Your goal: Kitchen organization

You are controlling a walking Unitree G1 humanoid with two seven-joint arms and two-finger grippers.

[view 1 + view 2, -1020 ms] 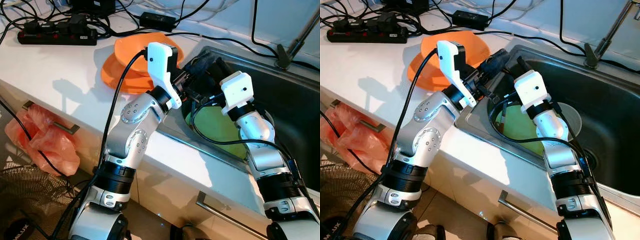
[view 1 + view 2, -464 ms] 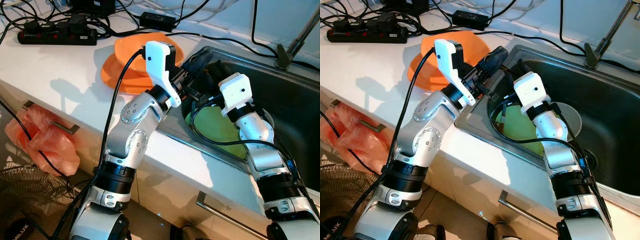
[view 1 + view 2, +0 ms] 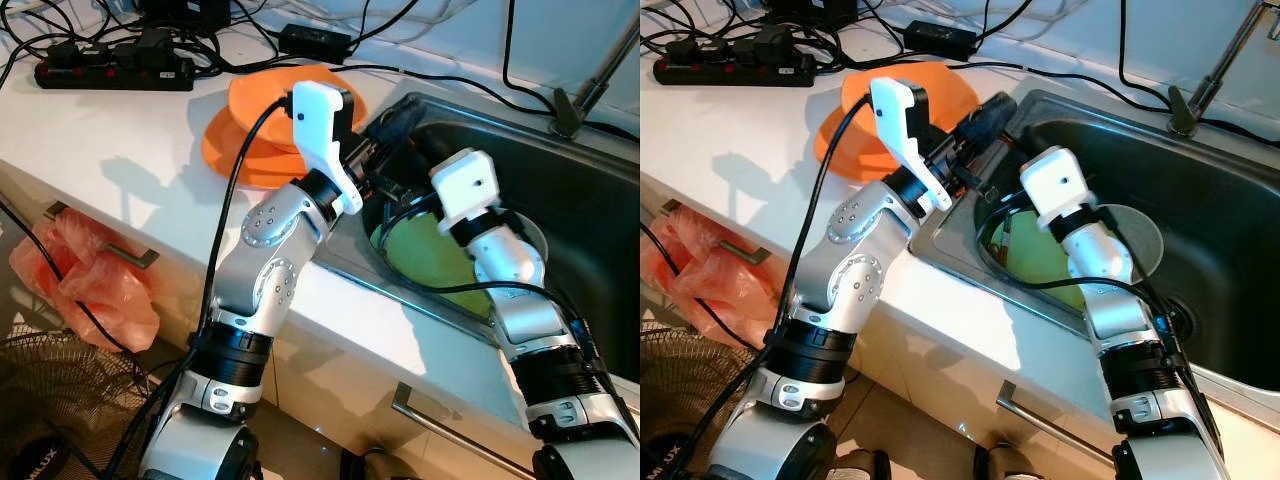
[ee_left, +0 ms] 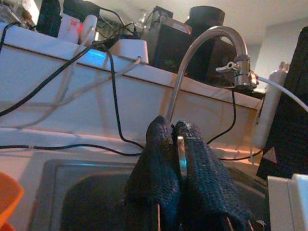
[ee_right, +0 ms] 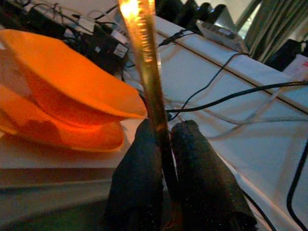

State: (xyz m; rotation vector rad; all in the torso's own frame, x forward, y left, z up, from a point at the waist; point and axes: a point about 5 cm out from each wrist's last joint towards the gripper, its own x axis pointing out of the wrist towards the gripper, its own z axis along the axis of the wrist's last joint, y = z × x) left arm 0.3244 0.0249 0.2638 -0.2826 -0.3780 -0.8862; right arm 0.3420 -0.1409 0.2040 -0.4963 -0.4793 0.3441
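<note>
— Where are the arms?

— Both reach over the far left corner of the brushed steel sink [image 3: 1200,215]. The left gripper [image 4: 179,144] has its two rough, cloth-covered black fingers pressed together on a thin silvery metal piece; I cannot tell what that piece is.

— And the other one?

— The right gripper [image 5: 166,144] pinches a slim metal utensil handle [image 5: 144,57], glossy and straight, standing up between its fingers.

— What sits in the basin?

— A round, flat yellow-green plate [image 3: 430,255] leans against the sink's near wall beneath the right arm, with a round grey plate [image 3: 1135,240] just behind it.

— And on the counter?

— An orange plastic bowl and plate, smooth, the bowl stacked unevenly on the plate, lie on the white countertop [image 3: 110,160] just left of the sink. Behind them lies a black power strip [image 3: 110,70] among tangled black cables [image 3: 330,45]. A curved chrome tap [image 4: 202,43] rises behind the basin.
</note>
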